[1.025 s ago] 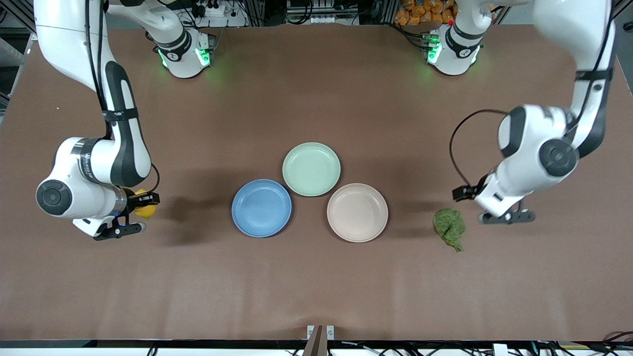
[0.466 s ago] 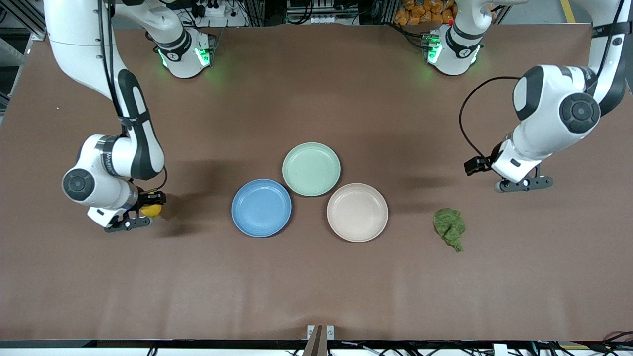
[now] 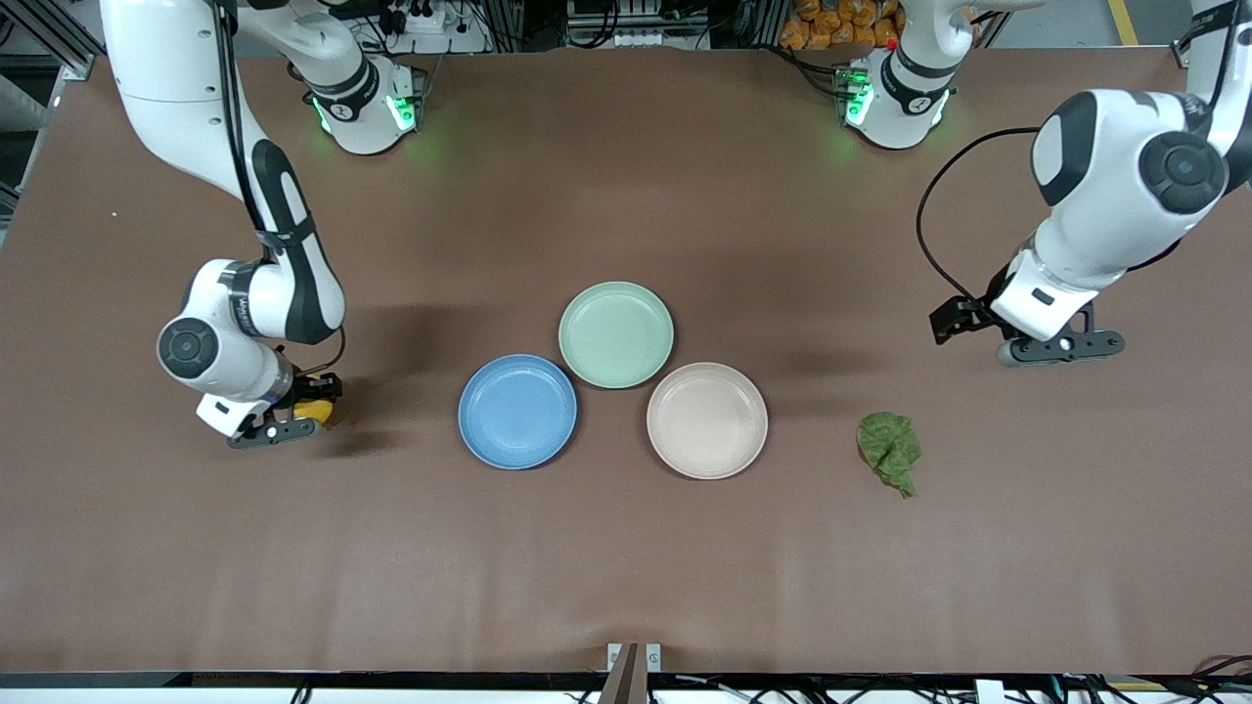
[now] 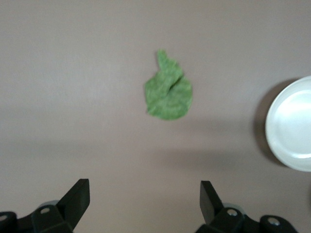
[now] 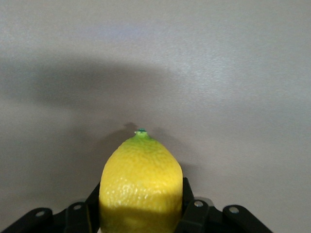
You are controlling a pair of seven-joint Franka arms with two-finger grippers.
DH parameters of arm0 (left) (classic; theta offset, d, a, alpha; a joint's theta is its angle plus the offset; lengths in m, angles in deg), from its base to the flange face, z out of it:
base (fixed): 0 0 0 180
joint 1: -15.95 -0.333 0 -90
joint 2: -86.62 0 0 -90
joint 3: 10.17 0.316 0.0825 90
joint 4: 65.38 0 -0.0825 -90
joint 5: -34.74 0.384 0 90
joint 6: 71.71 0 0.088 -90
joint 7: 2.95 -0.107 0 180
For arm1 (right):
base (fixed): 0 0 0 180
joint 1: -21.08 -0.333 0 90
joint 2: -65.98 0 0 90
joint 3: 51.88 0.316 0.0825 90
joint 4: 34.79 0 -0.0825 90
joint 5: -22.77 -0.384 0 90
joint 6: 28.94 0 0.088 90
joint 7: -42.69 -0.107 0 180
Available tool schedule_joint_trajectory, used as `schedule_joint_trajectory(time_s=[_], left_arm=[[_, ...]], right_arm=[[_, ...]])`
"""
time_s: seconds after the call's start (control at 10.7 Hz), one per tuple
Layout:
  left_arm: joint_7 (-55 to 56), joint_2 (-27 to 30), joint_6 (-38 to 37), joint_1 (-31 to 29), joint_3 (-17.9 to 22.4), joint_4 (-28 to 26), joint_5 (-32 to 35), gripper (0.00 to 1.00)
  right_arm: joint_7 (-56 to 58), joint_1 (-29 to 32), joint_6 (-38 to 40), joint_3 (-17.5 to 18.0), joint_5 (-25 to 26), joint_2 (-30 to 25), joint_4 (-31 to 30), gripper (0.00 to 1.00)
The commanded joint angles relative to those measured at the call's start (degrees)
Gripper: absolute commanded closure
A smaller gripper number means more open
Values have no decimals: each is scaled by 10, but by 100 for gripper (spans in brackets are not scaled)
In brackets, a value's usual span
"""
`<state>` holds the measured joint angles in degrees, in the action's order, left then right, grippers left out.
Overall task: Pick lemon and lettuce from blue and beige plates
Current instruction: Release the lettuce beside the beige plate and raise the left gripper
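Note:
My right gripper is shut on the yellow lemon, low over the bare table toward the right arm's end, apart from the blue plate. The lemon fills the right wrist view between the fingers. The green lettuce leaf lies on the table beside the beige plate, toward the left arm's end. My left gripper is open and empty, up over bare table near the lettuce. The left wrist view shows the lettuce and the beige plate's rim. Both plates are empty.
An empty green plate sits against the blue and beige plates, farther from the front camera. The brown table surface stretches wide around the plates.
My right gripper has descended with the lemon and shifted toward the blue plate. My left gripper has pulled up and away from the lettuce, which stays on the table.

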<state>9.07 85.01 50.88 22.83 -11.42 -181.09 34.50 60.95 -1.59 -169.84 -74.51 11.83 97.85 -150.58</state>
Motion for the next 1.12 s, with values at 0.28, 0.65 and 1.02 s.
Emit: schedule_joint_trajectory(time_s=[0.28,0.65,1.02], left_arm=[[-2,-4,-168,-3,-1,181,-2,0],[-5,-2,-249,-4,-1,246,8,0],[-14,5,-316,-4,-3,283,4,0]], right_arm=[[0,-1,4,5,-4,-16,-12,0],[4,4,192,-1,0,-23,102,0],[-1,3,347,-15,2,-27,214,0]])
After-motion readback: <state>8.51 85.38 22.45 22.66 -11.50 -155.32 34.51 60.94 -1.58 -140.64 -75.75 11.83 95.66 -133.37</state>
